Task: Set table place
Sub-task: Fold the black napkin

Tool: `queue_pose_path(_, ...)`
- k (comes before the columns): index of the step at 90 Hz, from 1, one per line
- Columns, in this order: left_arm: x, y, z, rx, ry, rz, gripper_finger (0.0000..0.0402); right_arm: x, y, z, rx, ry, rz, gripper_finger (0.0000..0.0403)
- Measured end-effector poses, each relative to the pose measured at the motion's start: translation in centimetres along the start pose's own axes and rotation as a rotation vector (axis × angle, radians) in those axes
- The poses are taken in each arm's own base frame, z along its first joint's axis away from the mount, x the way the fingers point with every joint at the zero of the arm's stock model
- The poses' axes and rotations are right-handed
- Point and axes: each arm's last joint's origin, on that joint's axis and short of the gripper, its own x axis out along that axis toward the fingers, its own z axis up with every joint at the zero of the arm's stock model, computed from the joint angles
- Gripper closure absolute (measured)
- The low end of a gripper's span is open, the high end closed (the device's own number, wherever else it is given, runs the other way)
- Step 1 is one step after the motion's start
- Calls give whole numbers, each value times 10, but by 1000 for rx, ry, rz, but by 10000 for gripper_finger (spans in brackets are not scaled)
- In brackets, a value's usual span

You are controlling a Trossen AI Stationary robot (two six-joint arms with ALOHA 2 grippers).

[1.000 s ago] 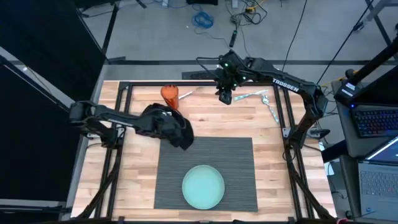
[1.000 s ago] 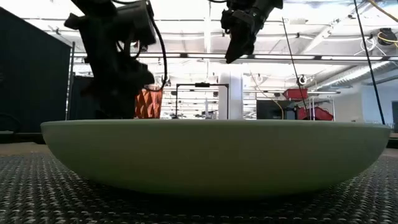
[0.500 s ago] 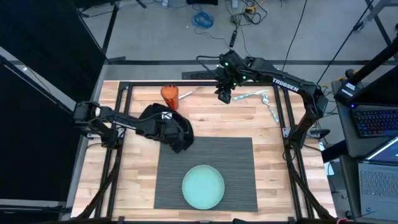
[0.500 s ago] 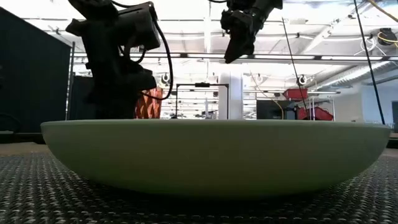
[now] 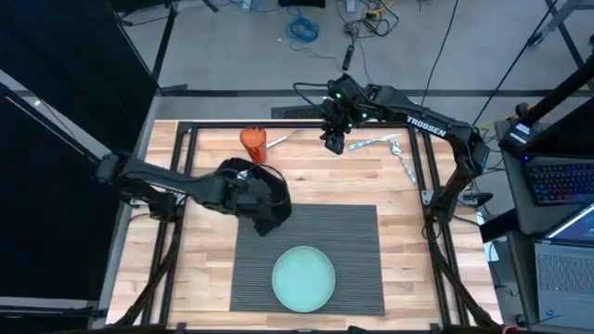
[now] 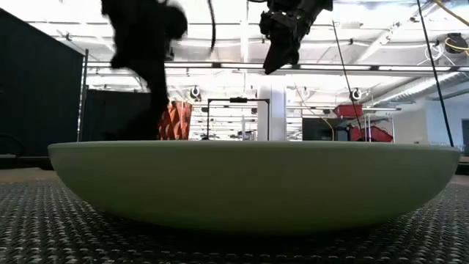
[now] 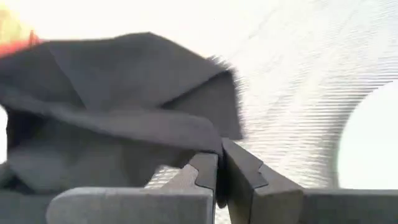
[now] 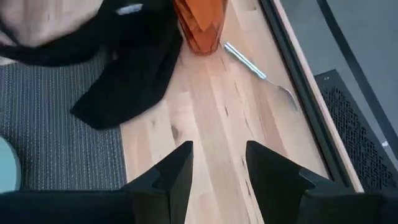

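Observation:
A black cloth napkin hangs bunched over the far left corner of the dark grey ribbed placemat, and my left gripper is shut on it. Toward the near end of the placemat rests a pale teal plate, which fills the low view. My right gripper hovers open above the table's far side with nothing between its fingers. In the low view the plate hides the napkin's lower end. My left gripper pinches a bunched edge of the napkin between its two fingers, which come from the table's left and slant down. The cloth spreads in slack folds beyond the fingertips. Whether its lower end rests on the placemat cannot be told.
An orange cup stands at the far left beside a fork. More cutlery lies at the far right. The black frame runs round the wooden top. Bare wood lies left of the placemat.
My left gripper, still shut on the napkin, has gone up and a little toward the placemat. The arm is blurred in the low view. The napkin has gone with it and hangs narrower than before.

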Motion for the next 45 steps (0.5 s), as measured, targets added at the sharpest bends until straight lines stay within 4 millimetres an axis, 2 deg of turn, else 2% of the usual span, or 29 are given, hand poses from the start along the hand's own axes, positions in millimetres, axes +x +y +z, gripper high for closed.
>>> queue_pose_path(12, -58, -3, 15, -14, -173, -117, 401, 8, 1, -6, 1, 25, 13, 268)
queue_pose_path(25, -109, 9, 24, -77, -371, -147, 402, 32, 10, -21, -17, 56, 135, 268)
queue_pose_path(36, -133, 21, 26, -128, -485, -124, 401, 54, 22, -32, -25, 31, 301, 268)
queue_pose_path(45, -141, 30, 23, -144, -525, -81, 401, 67, 37, -37, -42, 3, 376, 268)
